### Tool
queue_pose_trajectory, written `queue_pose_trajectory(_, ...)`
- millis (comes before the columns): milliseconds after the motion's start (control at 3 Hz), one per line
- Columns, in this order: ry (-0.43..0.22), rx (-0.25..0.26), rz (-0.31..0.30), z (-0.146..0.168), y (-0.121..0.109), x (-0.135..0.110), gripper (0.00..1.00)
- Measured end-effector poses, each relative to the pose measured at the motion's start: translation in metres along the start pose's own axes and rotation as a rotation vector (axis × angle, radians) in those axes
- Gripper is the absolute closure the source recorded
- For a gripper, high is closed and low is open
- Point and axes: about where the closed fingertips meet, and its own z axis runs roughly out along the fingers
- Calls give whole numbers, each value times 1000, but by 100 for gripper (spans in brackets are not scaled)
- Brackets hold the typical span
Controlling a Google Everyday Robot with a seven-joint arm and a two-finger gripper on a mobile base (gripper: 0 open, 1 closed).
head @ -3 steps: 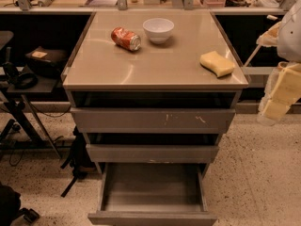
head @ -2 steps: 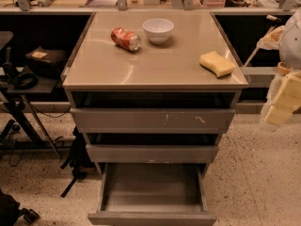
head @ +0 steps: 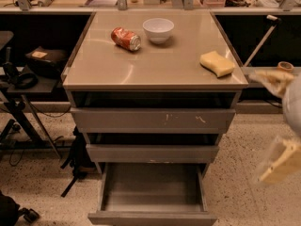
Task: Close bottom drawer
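The bottom drawer [head: 153,188] is the lowest of three grey-brown cabinet drawers. It is pulled far out, showing a bare grey tray behind its plain flat front panel [head: 153,218]. The mid-width drawer [head: 153,153] and the widest drawer [head: 153,119], which has white scratch marks, stick out only a little. My gripper [head: 276,160] is a blurred cream shape at the right edge. It hangs in the air to the right of the cabinet, higher than the cabinet top, and touches nothing.
On the cabinet top [head: 155,67] lie a red can [head: 126,38], a white bowl [head: 158,29] and a yellow sponge [head: 217,63]. A black stand with cables [head: 28,79] is at the left. Speckled floor [head: 244,182] lies on both sides of the open drawer.
My gripper has dropped lower along the right edge and is blurred with motion. The drawers and the things on the cabinet top have not moved.
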Motion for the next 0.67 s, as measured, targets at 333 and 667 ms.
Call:
queue_pose_trajectory(333,-73,-11,1,61,40,0,0)
queue_pose_trajectory(667,-120,-145,24,178,90,12,0)
